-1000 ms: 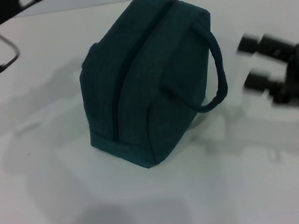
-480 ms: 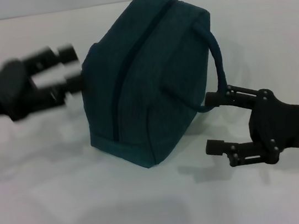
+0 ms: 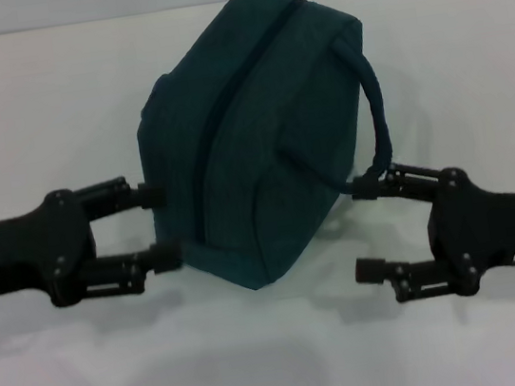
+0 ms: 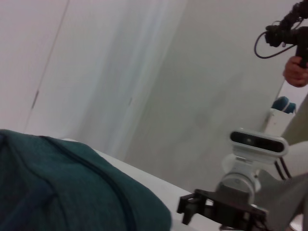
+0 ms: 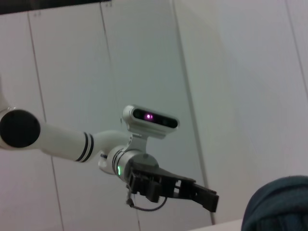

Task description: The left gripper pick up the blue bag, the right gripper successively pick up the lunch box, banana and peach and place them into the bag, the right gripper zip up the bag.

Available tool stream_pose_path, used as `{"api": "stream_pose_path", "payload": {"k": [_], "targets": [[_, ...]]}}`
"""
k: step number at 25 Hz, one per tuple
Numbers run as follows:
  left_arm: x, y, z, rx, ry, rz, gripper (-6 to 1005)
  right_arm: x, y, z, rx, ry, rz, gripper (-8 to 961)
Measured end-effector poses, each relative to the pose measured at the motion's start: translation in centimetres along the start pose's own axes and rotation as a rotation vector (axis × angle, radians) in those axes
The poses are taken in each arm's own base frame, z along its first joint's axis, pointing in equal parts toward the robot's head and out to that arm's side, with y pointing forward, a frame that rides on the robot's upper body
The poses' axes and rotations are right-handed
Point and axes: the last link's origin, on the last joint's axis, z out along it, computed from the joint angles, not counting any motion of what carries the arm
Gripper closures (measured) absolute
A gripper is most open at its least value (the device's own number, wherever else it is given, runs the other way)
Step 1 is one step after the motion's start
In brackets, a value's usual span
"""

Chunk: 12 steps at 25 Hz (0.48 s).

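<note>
1. The blue bag (image 3: 255, 140) stands zipped on the white desk (image 3: 263, 365).
2. The left gripper (image 3: 160, 226), fingers spread wide, is at the bag's left end.
3. The right gripper (image 3: 366, 228), also wide, sits at the bag's handle (image 3: 376, 114).

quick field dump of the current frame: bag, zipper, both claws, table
bag: blue bag on the table, handle on the robot's right side
zipper: runs over the top, looks shut
lunch box, banana, peach: none in view
left claw: open, fingertips at the bag's left end
right claw: open, upper fingertip at the handle's lower end
</note>
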Motion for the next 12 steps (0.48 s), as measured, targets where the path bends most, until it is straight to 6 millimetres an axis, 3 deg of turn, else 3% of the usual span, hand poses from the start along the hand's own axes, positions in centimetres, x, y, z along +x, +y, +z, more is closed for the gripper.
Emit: {"api": "stream_pose_path", "payload": {"k": [12], "targets": [[-0.79,0.62,0.45,-0.044,-0.044,-0.007,119,0.15,0.00,-0.05,-0.002,0.013,-0.007,79]]}}
